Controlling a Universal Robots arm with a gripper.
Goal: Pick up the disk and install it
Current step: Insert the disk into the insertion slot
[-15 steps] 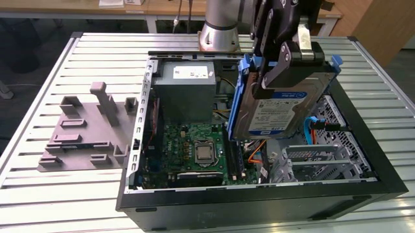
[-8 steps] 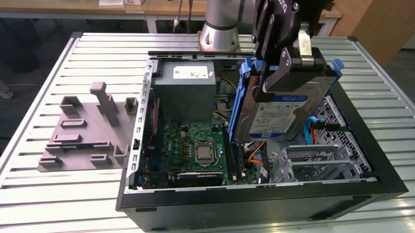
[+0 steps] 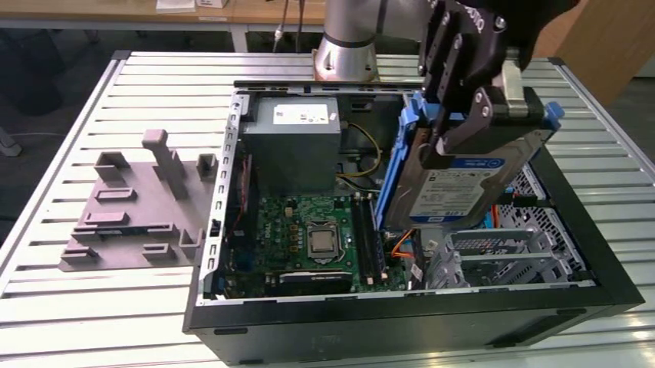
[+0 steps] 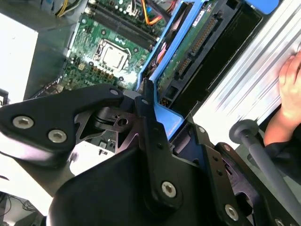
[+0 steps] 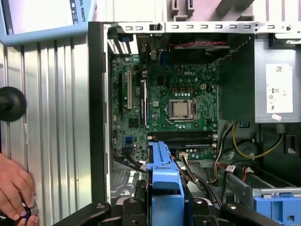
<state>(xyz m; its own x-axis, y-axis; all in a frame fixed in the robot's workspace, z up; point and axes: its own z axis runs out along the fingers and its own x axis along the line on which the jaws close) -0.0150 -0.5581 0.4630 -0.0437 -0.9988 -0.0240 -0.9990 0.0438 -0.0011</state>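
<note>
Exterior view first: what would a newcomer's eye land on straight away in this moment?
The gripper holds the disk on edge, tilted, above the open computer case, toward the exterior view's right. Beneath lies the green motherboard. In the first wrist view, a person's hand shows over the slatted table beside the case.

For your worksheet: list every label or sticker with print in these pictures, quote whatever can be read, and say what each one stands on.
White-and-blue label on the disk, which the hand grips: print too small to read.
White sticker on the grey power supply: lines of print and codes, too small to read.
No label text can be quoted.
</note>
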